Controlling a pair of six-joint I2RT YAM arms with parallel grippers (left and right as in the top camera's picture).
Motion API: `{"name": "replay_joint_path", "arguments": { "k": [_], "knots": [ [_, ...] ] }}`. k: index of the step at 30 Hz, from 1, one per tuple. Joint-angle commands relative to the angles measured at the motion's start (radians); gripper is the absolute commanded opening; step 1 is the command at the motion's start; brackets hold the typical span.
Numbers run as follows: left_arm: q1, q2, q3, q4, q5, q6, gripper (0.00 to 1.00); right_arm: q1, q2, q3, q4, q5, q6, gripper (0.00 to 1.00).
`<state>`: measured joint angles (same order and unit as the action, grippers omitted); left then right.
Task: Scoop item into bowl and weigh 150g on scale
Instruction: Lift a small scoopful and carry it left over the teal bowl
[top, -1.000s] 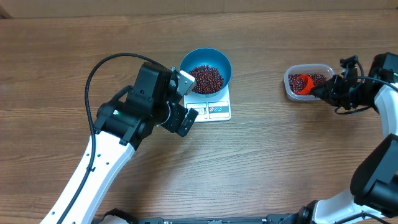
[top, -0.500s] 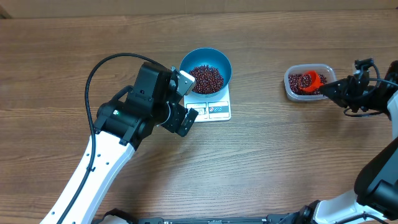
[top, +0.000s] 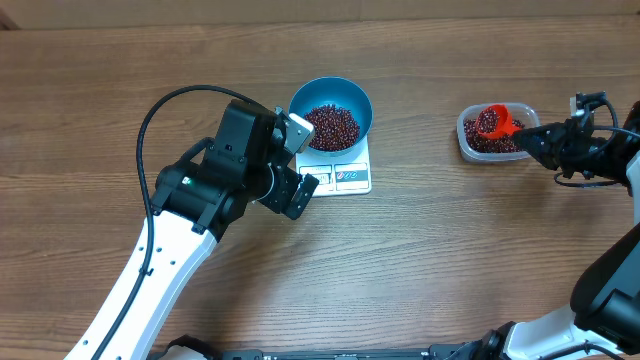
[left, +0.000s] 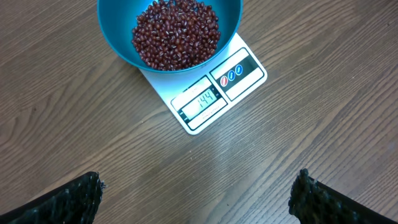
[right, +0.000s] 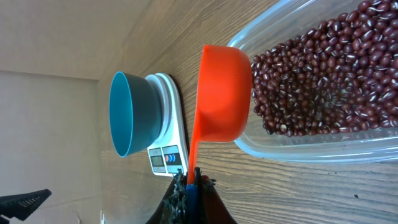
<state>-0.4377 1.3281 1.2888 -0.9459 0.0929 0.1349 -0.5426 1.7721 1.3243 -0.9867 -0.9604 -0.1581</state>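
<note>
Item: dark red-brown beans (top: 331, 126), in two lots. First lot: a loose heap inside the bright blue bowl (top: 300, 100), which stands on the far part of the white scale (top: 345, 177), near the middle of the wooden tabletop (top: 450, 250). The scale's display (left: 200, 101), on the edge nearer the left arm, is uncovered and reads 144 in the left wrist view. Second lot: a layer in the clear plastic tub (top: 464, 140), well apart from the scale, on the right side of the tabletop. Scoop (top: 495, 122): orange, round-cupped, with a thin handle; its cup sits over the tub and shows beans inside from overhead. Right hand (top: 530, 140): clenched tight on the end of the scoop's handle, just beside the tub, fingers pressed together around it in the right wrist view. Left hand (top: 300, 160): released, jaws spread wide, grasping nothing, poised above bare tabletop just beside the scale's display edge, touching neither scale nor bowl; both fingertips (left: 84, 196) show at the lower corners of its own view.
</note>
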Motion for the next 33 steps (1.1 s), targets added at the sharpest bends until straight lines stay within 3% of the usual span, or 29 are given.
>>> {"name": "replay_joint_path", "arguments": {
  "k": [1, 9, 20, 33],
  "knots": [
    [0.000, -0.008, -0.004, 0.001, -0.007, 0.018, 1.00, -0.004, 0.003, -0.001, -0.003, -0.029, -0.008, 0.03],
    [0.000, -0.008, -0.004, 0.001, -0.007, 0.019, 1.00, 0.027, -0.023, -0.001, -0.029, -0.030, -0.016, 0.04],
    [0.000, -0.008, -0.004, 0.001, -0.007, 0.019, 1.00, 0.182, -0.090, 0.031, 0.003, -0.144, 0.013, 0.04],
    [0.000, -0.008, -0.004, 0.001, -0.007, 0.018, 0.99, 0.446, -0.091, 0.033, 0.264, -0.142, 0.249, 0.04]
  ]
}}
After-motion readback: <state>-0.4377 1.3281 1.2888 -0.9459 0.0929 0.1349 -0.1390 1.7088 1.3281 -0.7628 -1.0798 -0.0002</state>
